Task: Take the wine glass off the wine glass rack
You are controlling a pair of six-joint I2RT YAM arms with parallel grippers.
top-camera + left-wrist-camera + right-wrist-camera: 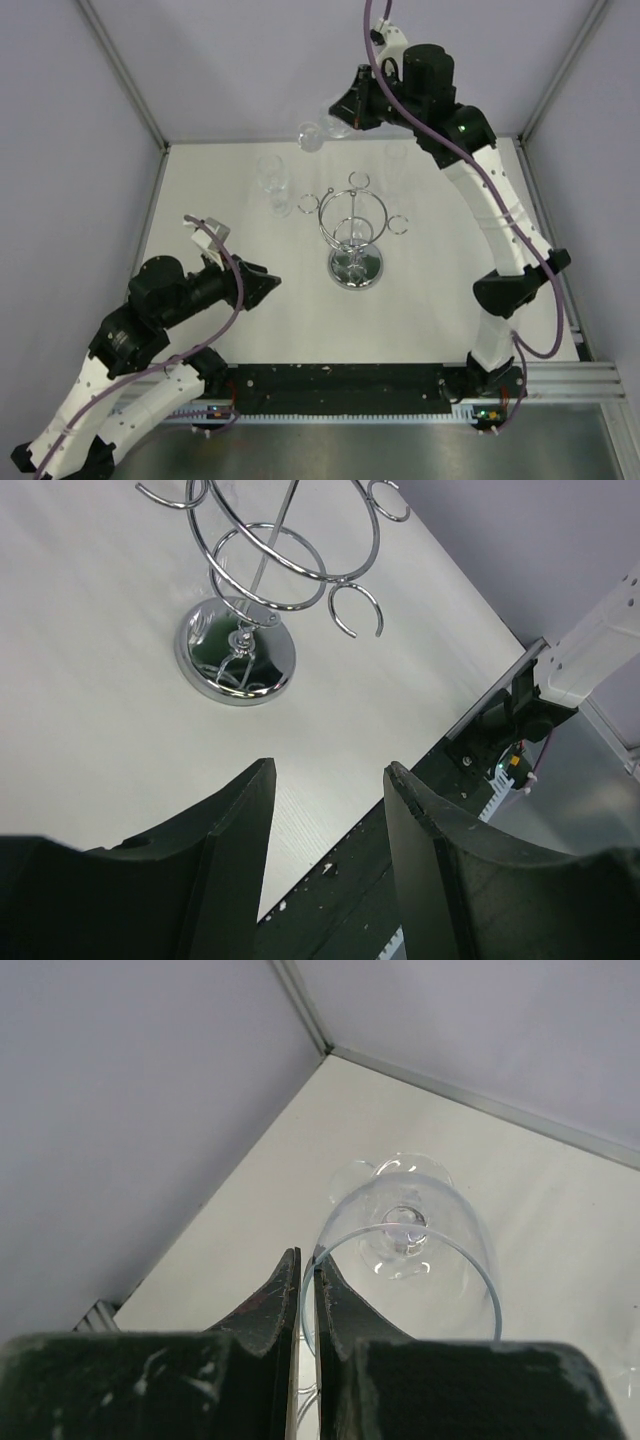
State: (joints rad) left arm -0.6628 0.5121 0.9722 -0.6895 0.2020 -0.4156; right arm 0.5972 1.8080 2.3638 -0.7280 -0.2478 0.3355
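Already off — clear stemmed wine glass (312,135) aloft beyond shiny chrome wire rack (354,232), rim pinched in right claw (305,1265), stem axis pointing away from claw; left claw (330,772) wide, nearer rack.

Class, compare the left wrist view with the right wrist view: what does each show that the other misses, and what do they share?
Left wrist only: the wine glass rack's base and the open left gripper. Right wrist only: the wine glass, its rim pinched in the right gripper. Both: the white table and some of the rack's wire.
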